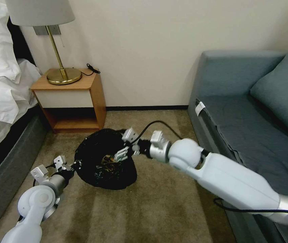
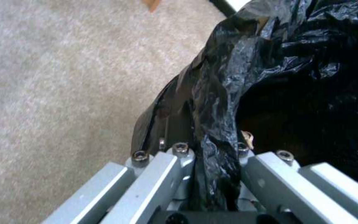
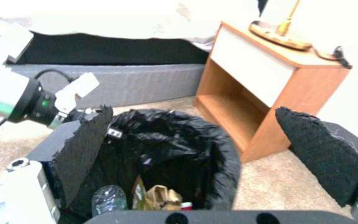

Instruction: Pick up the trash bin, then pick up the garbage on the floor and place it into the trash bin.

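Left gripper jaws clamping trash bin rim, right gripper jaws wide above, nightstand just behind.

The left gripper has its fingers closed on a fold of the bin liner, the black plastic pinched between them. Beyond the fingertips the liner opens into a dark hollow. Beige carpet lies to the outer side of the fingers.

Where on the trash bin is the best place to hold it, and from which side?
Grip the trash bin at its rim, one finger inside and one outside, from the bed side, as the left gripper does: the bag-covered rim is thin enough to pinch, and the mouth stays free.
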Tool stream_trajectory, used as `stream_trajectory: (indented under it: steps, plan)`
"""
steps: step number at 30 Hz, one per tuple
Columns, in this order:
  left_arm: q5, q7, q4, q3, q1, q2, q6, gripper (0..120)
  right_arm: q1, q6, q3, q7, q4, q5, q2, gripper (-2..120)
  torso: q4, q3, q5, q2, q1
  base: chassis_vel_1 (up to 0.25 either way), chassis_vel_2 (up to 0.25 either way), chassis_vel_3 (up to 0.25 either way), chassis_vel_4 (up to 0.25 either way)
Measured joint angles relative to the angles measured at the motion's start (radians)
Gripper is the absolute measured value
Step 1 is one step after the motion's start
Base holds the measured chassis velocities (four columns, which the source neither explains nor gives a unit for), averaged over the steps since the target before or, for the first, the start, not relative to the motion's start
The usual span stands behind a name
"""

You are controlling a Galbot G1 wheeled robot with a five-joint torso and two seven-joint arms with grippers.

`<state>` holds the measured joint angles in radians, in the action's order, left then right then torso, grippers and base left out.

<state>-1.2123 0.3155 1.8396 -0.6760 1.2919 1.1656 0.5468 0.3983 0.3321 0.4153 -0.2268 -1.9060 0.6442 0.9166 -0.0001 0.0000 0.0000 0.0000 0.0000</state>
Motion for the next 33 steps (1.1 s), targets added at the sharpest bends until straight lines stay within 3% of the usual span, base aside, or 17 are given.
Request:
stream_trajectory:
  steps: [7, 9, 10, 12, 13, 16, 21, 33]
  plan:
    - [-0.05, 0.1, 0.004, 0.007, -0.011, 0.005, 0.022, 3, 0.054, 0.0, -0.074, -0.001, -0.055, 0.011, -0.044, 100, 0.0, 0.0, 0.0, 0.0, 0.0, 0.0, 0.0, 0.0, 0.0]
    - [-0.071, 0.184, 0.007, 0.012, -0.02, 0.005, 0.043, 3, 0.093, -0.002, -0.108, -0.003, -0.08, 0.011, -0.065, 100, -0.0001, 0.0, 0.0, 0.0, 0.0, 0.0, 0.0, 0.0, 0.0]
    - [-0.071, 0.184, 0.007, 0.012, -0.02, 0.005, 0.043, 3, 0.093, -0.002, -0.108, -0.003, -0.08, 0.011, -0.065, 100, -0.0001, 0.0, 0.0, 0.0, 0.0, 0.0, 0.0, 0.0, 0.0]
    - [-0.078, 0.263, 0.011, 0.016, -0.025, 0.005, 0.06, 3, 0.125, -0.004, -0.136, -0.008, -0.097, 0.007, -0.075, 100, 0.0, 0.0, 0.0002, 0.0, 0.0, 0.0, 0.0, 0.0, 0.0]
    - [-0.078, 0.263, 0.011, 0.016, -0.025, 0.005, 0.06, 3, 0.125, -0.004, -0.136, -0.008, -0.097, 0.007, -0.075, 100, 0.0, 0.0, 0.0002, 0.0, 0.0, 0.0, 0.0, 0.0, 0.0]
    - [-0.08, 0.34, 0.002, 0.027, -0.038, 0.006, 0.063, 3, 0.17, -0.007, -0.172, -0.012, -0.117, -0.01, -0.084, 100, 0.0001, 0.0, 0.0002, 0.0, 0.0, 0.0, 0.0, 0.0, 0.0]
    - [-0.071, 0.367, -0.013, 0.038, -0.04, 0.013, 0.055, 3, 0.231, 0.0, -0.233, 0.0, -0.143, -0.032, -0.089, 100, 0.0002, 0.0, 0.0, 0.0, 0.0, 0.0, 0.0, 0.0, 0.0]
    - [-0.042, 0.358, -0.029, 0.03, -0.029, 0.035, 0.036, 3, 0.36, 0.095, -0.432, 0.111, -0.211, -0.046, -0.1, 100, 0.0002, 0.0, 0.0001, 0.0, 0.0, 0.0, 0.0, 0.0, 0.0]
